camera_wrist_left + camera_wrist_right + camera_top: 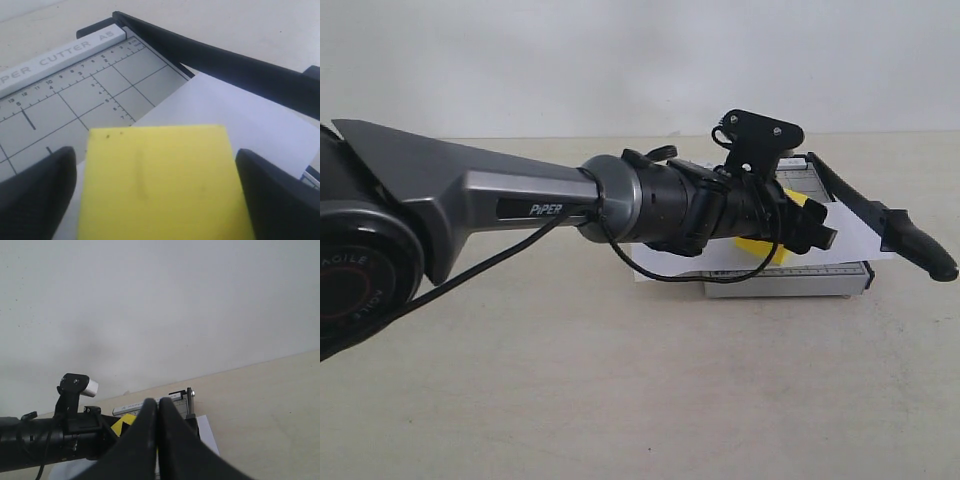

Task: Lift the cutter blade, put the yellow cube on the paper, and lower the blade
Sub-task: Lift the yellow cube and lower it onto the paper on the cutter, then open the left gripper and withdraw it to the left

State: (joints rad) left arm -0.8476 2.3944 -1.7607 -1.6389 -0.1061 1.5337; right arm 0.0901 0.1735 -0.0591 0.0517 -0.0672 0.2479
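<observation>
The yellow cube (pixel 160 185) sits on the white paper (pixel 240 115), which lies across the grey trimmer (pixel 75 100). My left gripper (pixel 155 195) straddles the cube and is open: a strip of paper shows between one finger (pixel 30 195) and the cube. The other finger (pixel 280 195) is at the cube's edge. The cutter blade (pixel 225 65) slants raised above the paper. In the exterior view the left gripper (pixel 820 228) is over the cube (pixel 765 250), and the blade (pixel 860 205) ends in its handle (pixel 925 250). My right gripper (pixel 158 401) is shut on nothing, away from the trimmer (pixel 145 407).
The trimmer (pixel 790 280) stands on a beige tabletop (pixel 620 400) with a white wall behind. The left arm (pixel 520 200) stretches across from the left over the table. A white ruler bar (pixel 60 55) borders the trimmer board.
</observation>
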